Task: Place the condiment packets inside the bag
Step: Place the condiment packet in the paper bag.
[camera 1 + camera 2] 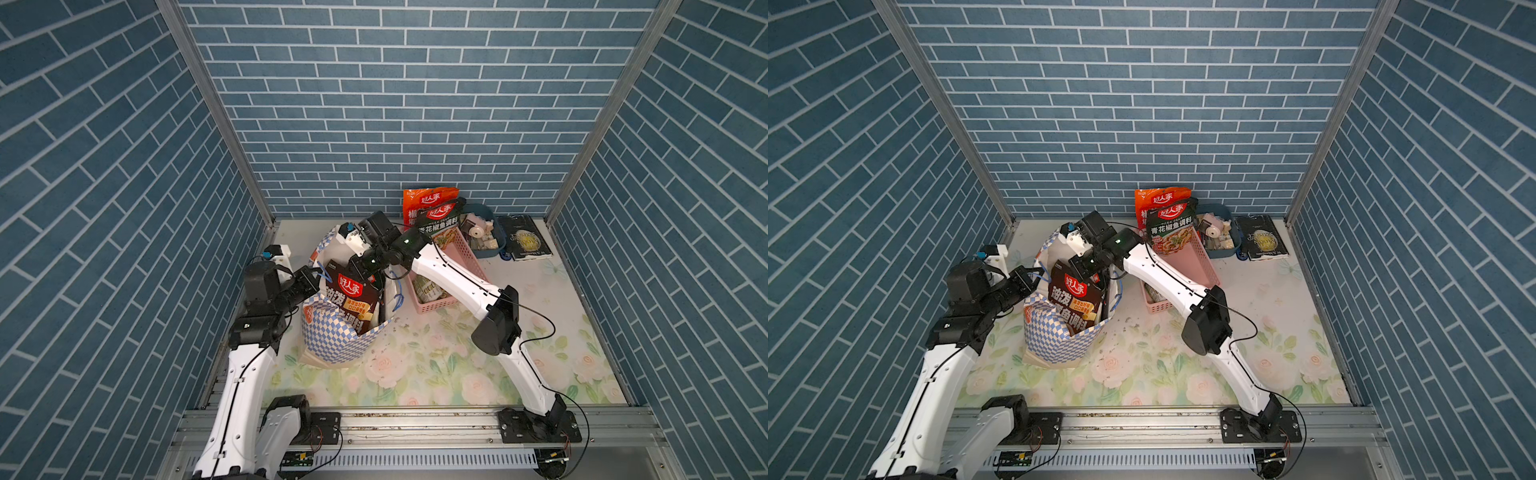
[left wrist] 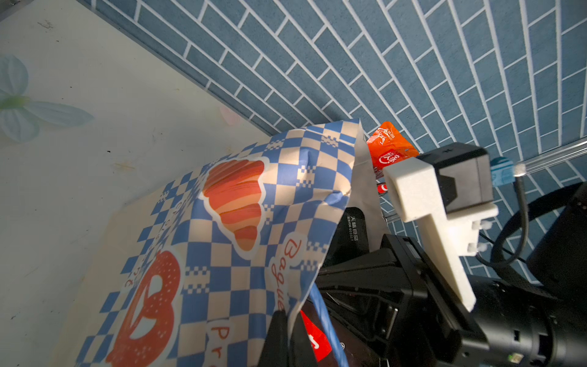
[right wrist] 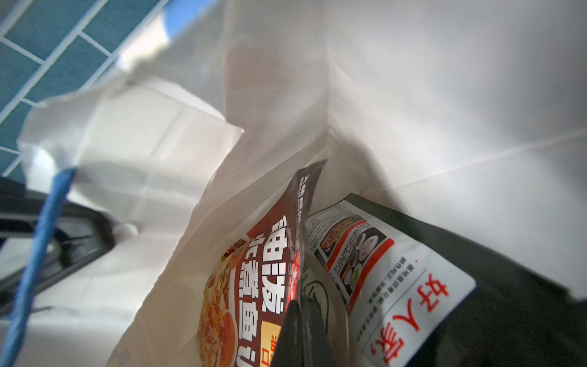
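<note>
Bag (image 1: 332, 338): blue-white check outside, white inside, orange croissant and pretzel prints. Cord (image 2: 321, 314) is blue. Black packet (image 1: 351, 297): red oval logo, white characters, yellow tag. Orange-red packet (image 1: 417, 198) and dark-green packet (image 1: 441, 226) both have a red logo. Basket (image 1: 459, 249) pink. Tub (image 1: 496, 218) blue. Book (image 1: 525, 239) black. Counter (image 1: 457, 374): pale, pink roses, green leaves. Walls (image 1: 374, 104): blue brick, white joints.

Packet (image 1: 352, 296) in bag (image 1: 332, 338), basket (image 1: 434, 306) R of it, tub (image 1: 498, 232) & book (image 1: 525, 239) further R
</note>
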You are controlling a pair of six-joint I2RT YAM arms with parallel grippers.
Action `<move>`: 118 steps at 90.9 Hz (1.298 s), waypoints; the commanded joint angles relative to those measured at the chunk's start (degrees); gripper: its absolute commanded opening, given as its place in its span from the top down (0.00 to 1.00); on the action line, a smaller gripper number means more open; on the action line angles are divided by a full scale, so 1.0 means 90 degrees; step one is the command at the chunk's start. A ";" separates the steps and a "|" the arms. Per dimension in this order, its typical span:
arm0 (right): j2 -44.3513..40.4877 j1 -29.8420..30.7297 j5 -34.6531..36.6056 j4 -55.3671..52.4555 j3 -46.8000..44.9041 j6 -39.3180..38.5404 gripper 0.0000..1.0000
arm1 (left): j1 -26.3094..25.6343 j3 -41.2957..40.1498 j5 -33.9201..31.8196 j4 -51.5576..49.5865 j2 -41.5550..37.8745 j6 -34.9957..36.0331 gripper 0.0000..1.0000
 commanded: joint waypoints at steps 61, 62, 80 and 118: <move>-0.3569 0.0831 0.3955 0.5904 -0.5109 0.2947 1.00 | -0.0006 -0.0267 -0.0377 -0.0275 -0.0036 -0.0233 1.00; -0.3570 0.0838 0.3952 0.5984 -0.5156 0.3000 1.00 | -0.0006 -0.0271 -0.0377 -0.0272 -0.0032 -0.0240 1.00; -0.2934 0.0878 0.3443 0.6111 -0.5051 0.4066 1.00 | -0.0006 -0.0261 -0.0336 -0.0241 -0.0017 -0.0307 1.00; -0.2895 0.0922 0.3106 0.5386 -0.4598 0.3083 0.45 | -0.0006 -0.0203 -0.0365 -0.0292 0.0040 -0.0248 1.00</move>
